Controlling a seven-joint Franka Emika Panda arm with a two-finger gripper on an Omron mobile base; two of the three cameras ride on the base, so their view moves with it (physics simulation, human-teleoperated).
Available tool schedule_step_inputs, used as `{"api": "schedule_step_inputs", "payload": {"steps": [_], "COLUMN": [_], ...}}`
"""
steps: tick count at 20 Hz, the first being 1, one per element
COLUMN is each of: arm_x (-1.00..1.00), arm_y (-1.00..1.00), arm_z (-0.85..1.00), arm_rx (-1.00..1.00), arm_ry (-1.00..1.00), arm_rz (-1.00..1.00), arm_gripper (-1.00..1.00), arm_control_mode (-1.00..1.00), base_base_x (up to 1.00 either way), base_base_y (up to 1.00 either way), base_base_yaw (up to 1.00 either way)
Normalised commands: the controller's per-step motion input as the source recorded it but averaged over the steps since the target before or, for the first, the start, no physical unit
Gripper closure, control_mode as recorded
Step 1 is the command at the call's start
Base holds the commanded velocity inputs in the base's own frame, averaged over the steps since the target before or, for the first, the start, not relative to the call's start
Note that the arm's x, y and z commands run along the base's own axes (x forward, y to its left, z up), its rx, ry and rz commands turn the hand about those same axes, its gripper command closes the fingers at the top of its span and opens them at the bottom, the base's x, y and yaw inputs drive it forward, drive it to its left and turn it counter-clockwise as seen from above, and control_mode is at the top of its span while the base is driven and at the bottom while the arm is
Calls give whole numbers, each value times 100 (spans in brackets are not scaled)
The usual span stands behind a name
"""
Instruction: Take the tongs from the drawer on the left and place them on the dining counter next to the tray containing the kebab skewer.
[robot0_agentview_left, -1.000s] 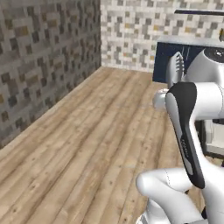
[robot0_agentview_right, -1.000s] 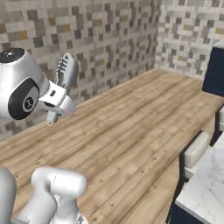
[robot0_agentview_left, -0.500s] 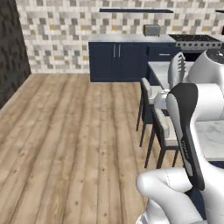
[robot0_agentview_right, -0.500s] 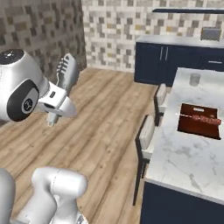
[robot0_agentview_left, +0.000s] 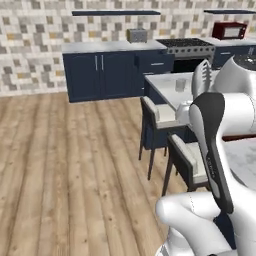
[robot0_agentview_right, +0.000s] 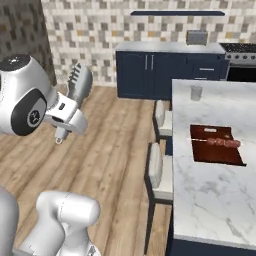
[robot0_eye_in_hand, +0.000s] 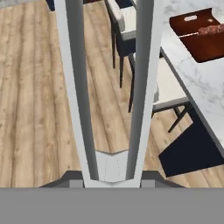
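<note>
From the left base view, my pincer sits high at the right, raised above the wooden floor, apart from the dining counter. The tongs stand up out of it, pale and ribbed, pointing toward the ceiling. A grey cup rests on the counter top just left of them in the picture. Two stools line the counter's left side, and a toaster sits on the far worktop against the tiled wall.

From the right base view, my pincer hangs in mid-air over the wooden floor, well apart from the counter's left edge. I am clamped on the tongs, which rise tilted up and to the right from my grip. On the dining counter, the tray lies near the left edge of the marble top, with the kebab skewer lying across it, meat chunks toward the right. The grey cup stands nearer the far edge, apart from the tray.

From the hand view, the two arms of the tongs run up the picture from their joined end at my fingers. The tray shows at the upper right on the dining counter, the skewer's meat at its far side, with a stool below the counter's edge.
</note>
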Motion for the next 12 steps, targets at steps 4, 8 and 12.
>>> {"api": "schedule_step_inputs", "payload": {"steps": [4,8,12], "arm_x": [0,0,0], "arm_y": [0,0,0], "arm_z": [0,0,0], "arm_rx": [0,0,0], "arm_ry": [0,0,0], "arm_rz": [0,0,0], "arm_gripper": [100,100,100], "arm_control_mode": [100,100,100], "base_base_x": [8,34,33], "base_base_y": [41,53,51], "base_base_yaw": [-55,-54,-54]}}
